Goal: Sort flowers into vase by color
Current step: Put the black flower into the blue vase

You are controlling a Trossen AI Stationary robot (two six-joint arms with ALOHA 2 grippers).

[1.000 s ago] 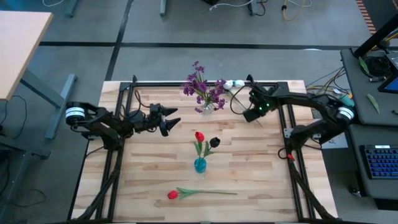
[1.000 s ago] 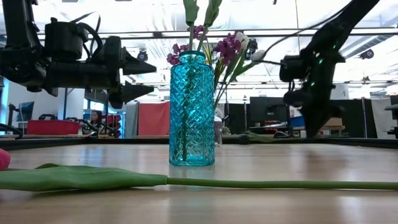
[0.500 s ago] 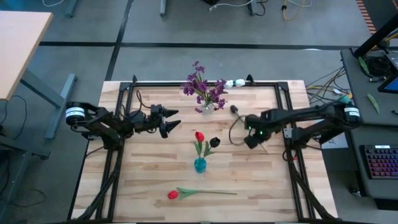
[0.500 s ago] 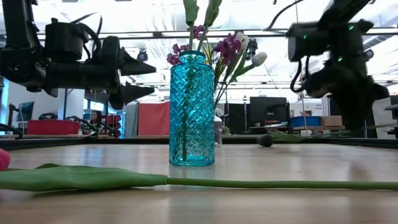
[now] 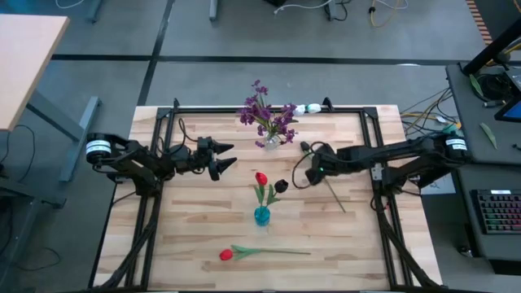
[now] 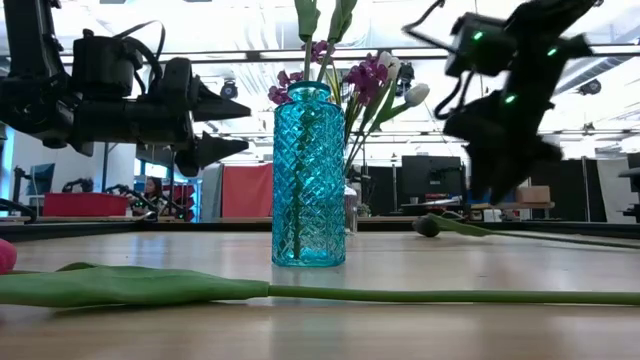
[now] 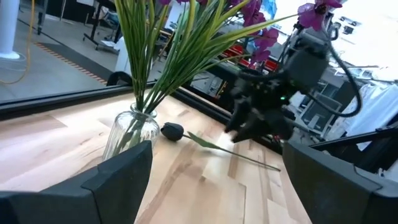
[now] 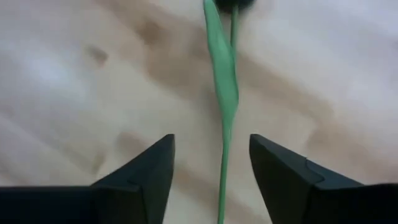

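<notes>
Purple flowers [image 5: 267, 116] sit in the clear vase [image 5: 271, 142]; beside it, the right gripper [image 5: 312, 168] hovers released over a near-black bloom [image 7: 173, 130]. A red tulip [image 5: 226, 255] lies unsorted. The left gripper [image 5: 224, 157] waits unclenched.

Right claw [image 8: 211, 180] half open, left claw [image 5: 229, 160] idle.

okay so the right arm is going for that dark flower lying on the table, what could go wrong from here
1. The right gripper is open with the dark flower's thin stem between the fingers; closing off-center could let it slip out.
2. The clear vase of purple flowers stands close to the bloom, so a swing of the arm might knock it.
3. The stem could drag across the table and twist when lifted.
</notes>
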